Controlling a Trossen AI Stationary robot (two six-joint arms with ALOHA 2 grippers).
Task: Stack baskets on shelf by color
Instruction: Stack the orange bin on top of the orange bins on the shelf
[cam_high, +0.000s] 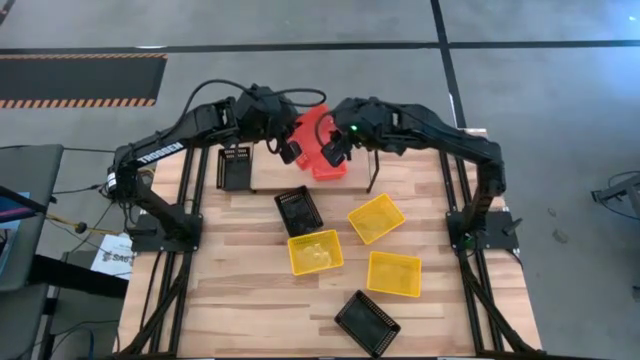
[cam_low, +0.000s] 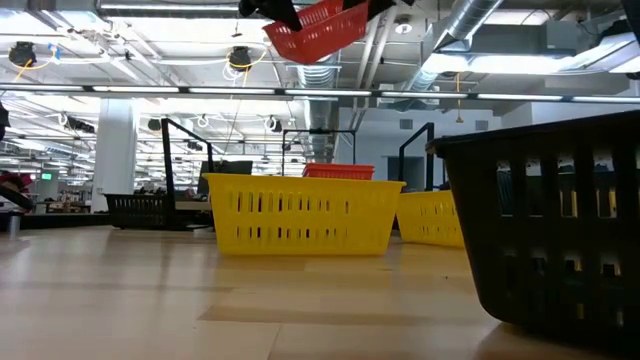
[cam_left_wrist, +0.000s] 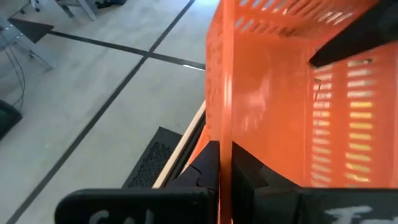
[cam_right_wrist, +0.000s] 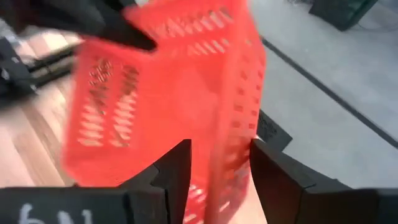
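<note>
Hanging high over the far edge of the bench (cam_high: 250, 310), tilted, between both arms: one red basket (cam_high: 316, 135), right above the shelf (cam_high: 268, 178). Pinched thinly at one mesh wall by the left gripper (cam_left_wrist: 225, 163), clenched on the rim. Straddled on the opposite wall by the right gripper (cam_right_wrist: 217, 169), fingers spread and seemingly not touching plastic.

Likely very light, somewhat flexible, smooth enough to pivot in a one-wall pinch; best taken by the rim at mid-wall, squeezing gently to avoid bowing the mesh.

Resting below on the shelf: another red basket (cam_low: 338, 172) under the held one, and a black basket (cam_high: 236, 166) toward the left end. Tight quarters there, with the shelf's upright wire loops and two grippers crowded close. Plenty of bare bench nearer the camera, apart from three yellow baskets (cam_high: 376, 218) and two loose black baskets (cam_high: 298, 210), one of them right by the shelf's front edge. Worth lowering level to nest cleanly.
</note>
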